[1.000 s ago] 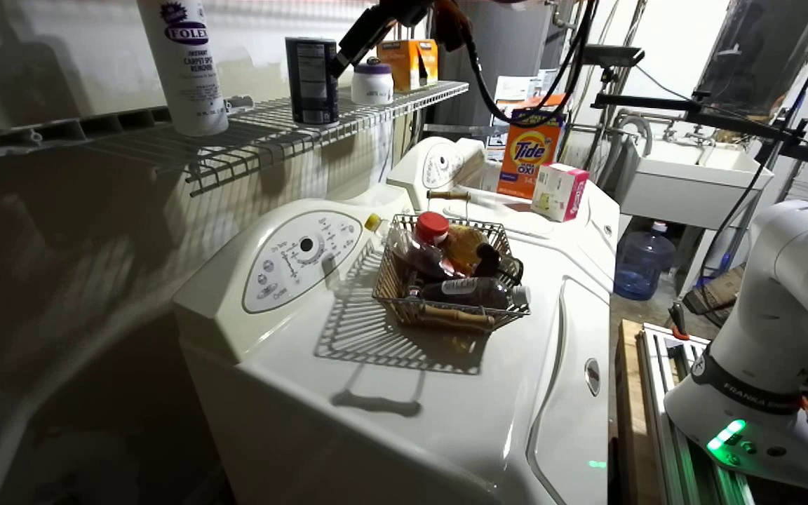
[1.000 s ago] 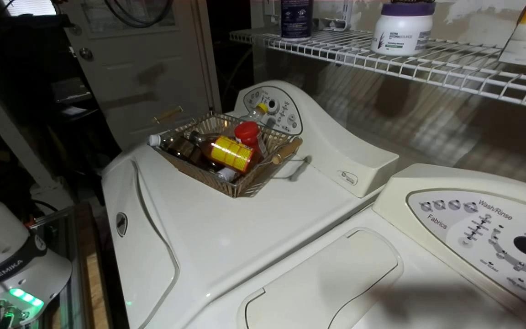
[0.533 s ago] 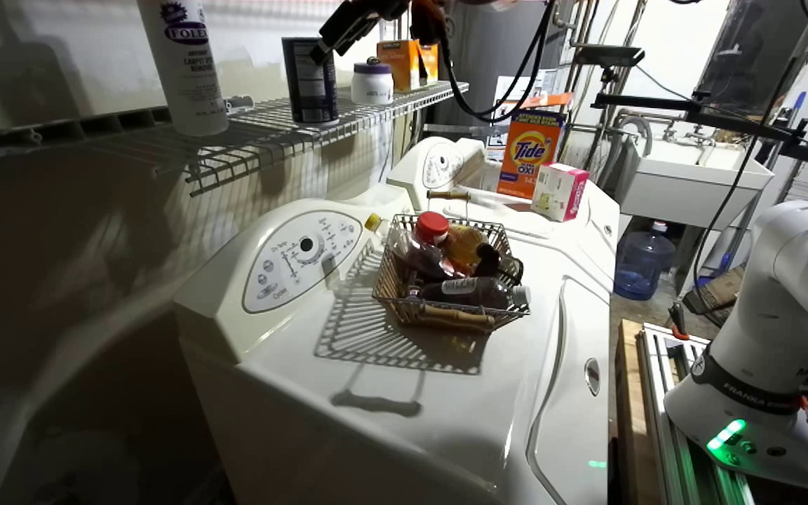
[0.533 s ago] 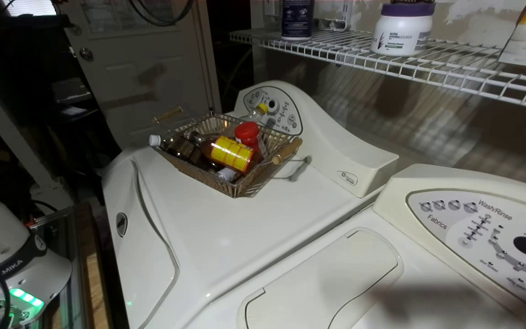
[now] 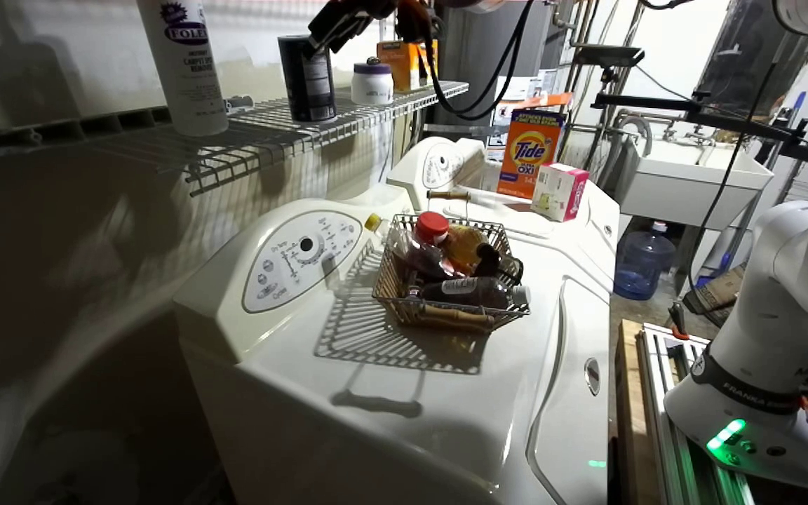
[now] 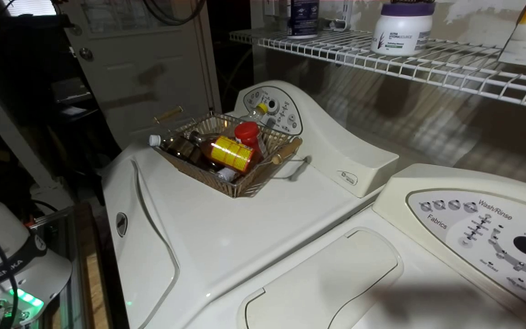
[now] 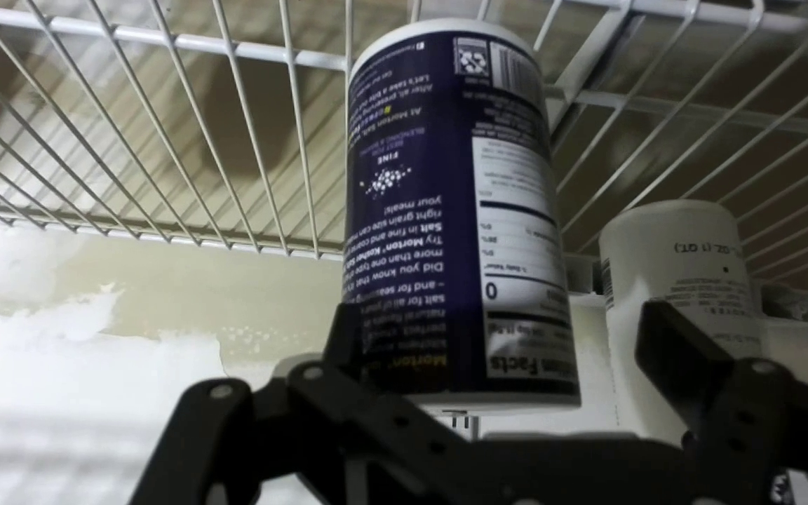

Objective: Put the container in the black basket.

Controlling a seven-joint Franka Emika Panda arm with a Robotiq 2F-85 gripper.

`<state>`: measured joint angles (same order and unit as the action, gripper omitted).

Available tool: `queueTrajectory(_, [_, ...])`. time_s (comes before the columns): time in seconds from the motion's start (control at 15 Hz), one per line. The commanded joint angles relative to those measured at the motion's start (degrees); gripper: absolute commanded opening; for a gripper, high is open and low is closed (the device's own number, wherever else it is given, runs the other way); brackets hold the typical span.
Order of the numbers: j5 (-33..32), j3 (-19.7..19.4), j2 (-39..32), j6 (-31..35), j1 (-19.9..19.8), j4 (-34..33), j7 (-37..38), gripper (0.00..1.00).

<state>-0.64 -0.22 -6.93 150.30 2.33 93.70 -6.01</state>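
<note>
The container is a dark navy salt canister [image 5: 308,81] standing on the white wire shelf. It also shows in an exterior view [image 6: 303,18], its top cut off, and large and upside down in the wrist view [image 7: 453,210]. My gripper [image 7: 501,322] is open with the canister between its fingers. The left finger overlaps the canister's side and seems to touch it; the right finger [image 7: 681,354] stands apart with a gap. In an exterior view the gripper [image 5: 325,42] reaches the canister's upper part. The wire basket [image 5: 390,280] with wooden handles sits on the dryer, holding several bottles; it also shows here [image 6: 203,178].
A tall white bottle [image 5: 190,70], a white jar with purple lid [image 5: 372,85] and an orange box [image 5: 397,63] stand on the shelf [image 6: 473,87] beside the canister. A Tide box [image 5: 530,154] and a small pink-white box [image 5: 560,193] stand on the washer.
In an exterior view my gripper has moved left and slightly up. The canister has shifted a little with it, leftward there and to the right in the opposite view. The basket has not moved.
</note>
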Motion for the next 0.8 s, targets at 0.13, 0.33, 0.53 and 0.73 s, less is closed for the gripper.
queueTrajectory(0.13, [-0.98,0.1,-4.48,0.49,-0.67,-5.49,2.73,1.0])
queueTrajectory(0.33, [-1.0,-0.01,-6.22,0.53,-0.93,-7.46,3.24,1.0])
queueTrajectory(0.53, [-0.69,-0.02,-7.82,0.5,-1.07,-9.01,3.2,1.0])
queueTrajectory(0.73, [-0.25,0.06,-9.32,0.41,-1.21,-10.53,3.21,1.0])
